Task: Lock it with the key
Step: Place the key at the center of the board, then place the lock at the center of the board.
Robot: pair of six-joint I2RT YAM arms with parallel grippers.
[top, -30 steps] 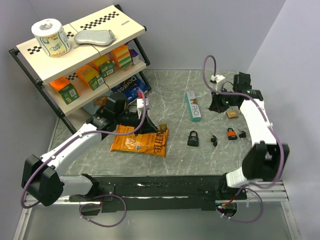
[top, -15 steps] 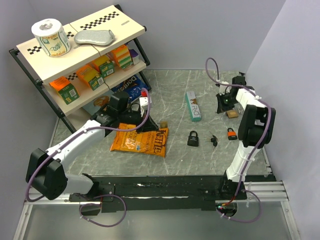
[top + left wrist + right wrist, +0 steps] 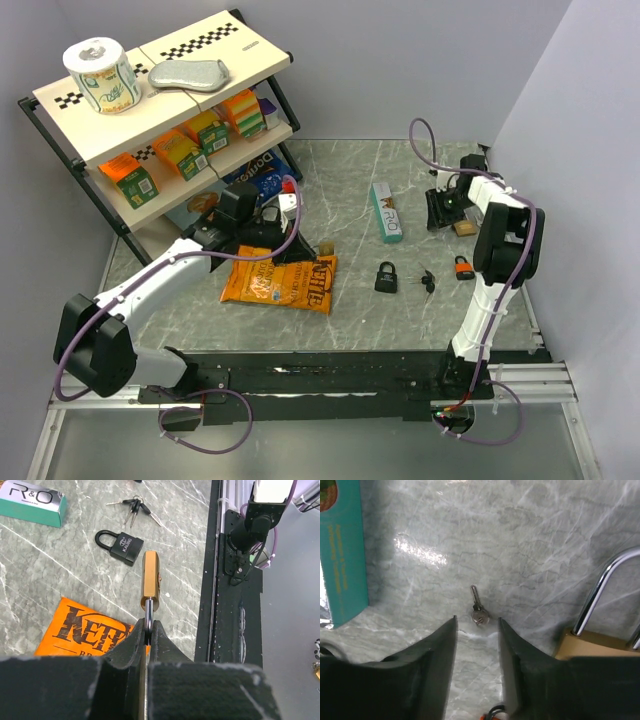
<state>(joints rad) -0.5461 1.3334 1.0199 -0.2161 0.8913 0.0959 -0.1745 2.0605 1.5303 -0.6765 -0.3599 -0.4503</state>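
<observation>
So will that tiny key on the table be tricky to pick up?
Probably. The small silver key lies flat on the marble table, so the right tool may struggle to pinch it. The table looks glossy, so the key could slide if nudged. It looks thin and metal: likely light but stiff.

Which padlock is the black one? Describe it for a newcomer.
Find the orange chip bag on the table. Just right of it lies the black padlock beside a key bunch. Its body is black, unlike the orange padlock farther right and the brass padlock in the left tool.
</observation>
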